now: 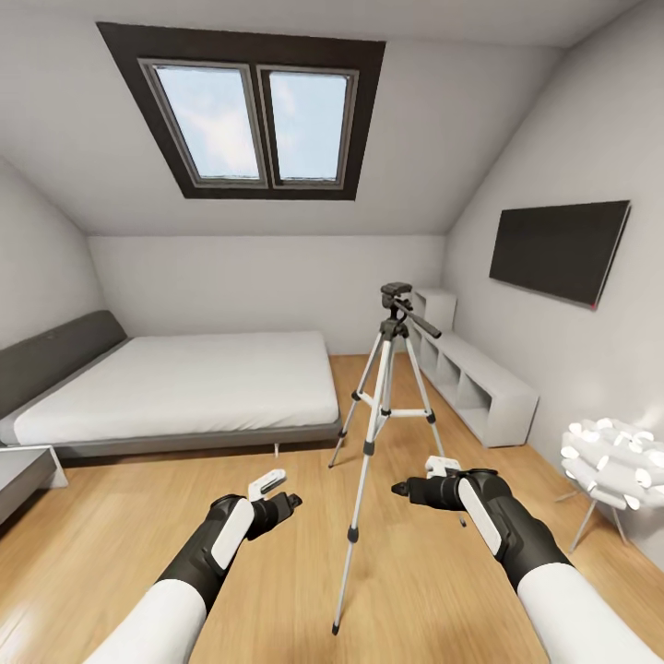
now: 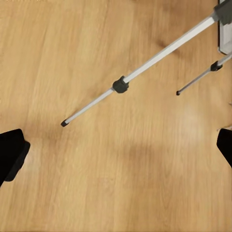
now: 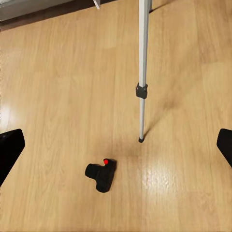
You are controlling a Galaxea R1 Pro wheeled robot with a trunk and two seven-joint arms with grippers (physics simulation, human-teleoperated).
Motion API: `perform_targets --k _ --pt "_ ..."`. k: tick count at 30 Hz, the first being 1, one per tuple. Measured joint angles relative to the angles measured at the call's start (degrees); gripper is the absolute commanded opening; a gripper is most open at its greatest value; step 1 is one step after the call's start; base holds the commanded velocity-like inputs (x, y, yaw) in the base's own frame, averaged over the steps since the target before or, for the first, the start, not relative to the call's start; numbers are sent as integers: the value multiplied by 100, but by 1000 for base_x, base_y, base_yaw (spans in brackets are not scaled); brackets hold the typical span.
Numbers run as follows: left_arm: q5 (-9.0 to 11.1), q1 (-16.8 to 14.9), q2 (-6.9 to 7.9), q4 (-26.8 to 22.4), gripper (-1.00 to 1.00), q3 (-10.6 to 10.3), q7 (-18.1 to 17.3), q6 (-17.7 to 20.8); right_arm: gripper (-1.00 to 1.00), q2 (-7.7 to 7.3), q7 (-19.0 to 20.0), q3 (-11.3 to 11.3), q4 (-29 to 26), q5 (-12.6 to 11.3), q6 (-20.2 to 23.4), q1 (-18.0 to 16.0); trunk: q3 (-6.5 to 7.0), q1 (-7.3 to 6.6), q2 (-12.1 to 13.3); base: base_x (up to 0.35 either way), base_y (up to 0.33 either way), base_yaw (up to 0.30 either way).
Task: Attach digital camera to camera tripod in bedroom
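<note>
The digital camera [image 3: 101,175] lies on the wood floor [image 1: 277,553], near one foot of the camera tripod [image 1: 385,406], which stands upright between the bed [image 1: 184,383] and a low white shelf [image 1: 475,383]. Both the left end effector [image 1: 277,493] and the right end effector [image 1: 415,484] hover empty, apparently spread wide.
</note>
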Motion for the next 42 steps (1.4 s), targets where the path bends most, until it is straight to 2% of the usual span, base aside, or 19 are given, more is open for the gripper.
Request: perform_targets --k 18,22,25,29,31,32,34,38,42 --pt "-53 0 3 66 100 1 19 -13 100 0 64 7 -40 10 1 0 -324 396 -723 0 0 0" --pt "-71 1 1 59 100 0 24 -13 100 -9 214 8 -63 2 1 -5 -395 483 -883 0 0 0" --pt "-82 2 0 51 100 -1 26 -13 100 -67 605 10 -75 10 3 -6 -449 549 -1004 0 0 0" --pt "-90 1 0 48 100 -2 35 -13 100 -230 1193 26 -96 37 -2 -8 -521 637 -1164 0 0 0" --pt "-93 1 0 49 100 -1 38 -13 100 -299 1523 35 -117 60 -7 -8 -557 681 -1244 0 0 0" --pt "-95 0 2 51 100 -1 41 -13 100 -346 1843 41 -148 82 -14 -9 -575 703 -1285 0 0 0" --pt "-96 -1 3 49 100 -2 45 -13 100 -377 2133 42 -182 107 -29 -8 -611 747 -1365 0 0 0" --pt "-97 1 2 46 100 -6 46 -13 100 -409 2511 43 -223 134 -53 -9 -683 835 -1525 0 0 0" --pt "-97 1 -3 73 100 -7 45 -13 100 -419 2658 46 -237 150 -71 -7 -755 923 -1686 0 0 0"
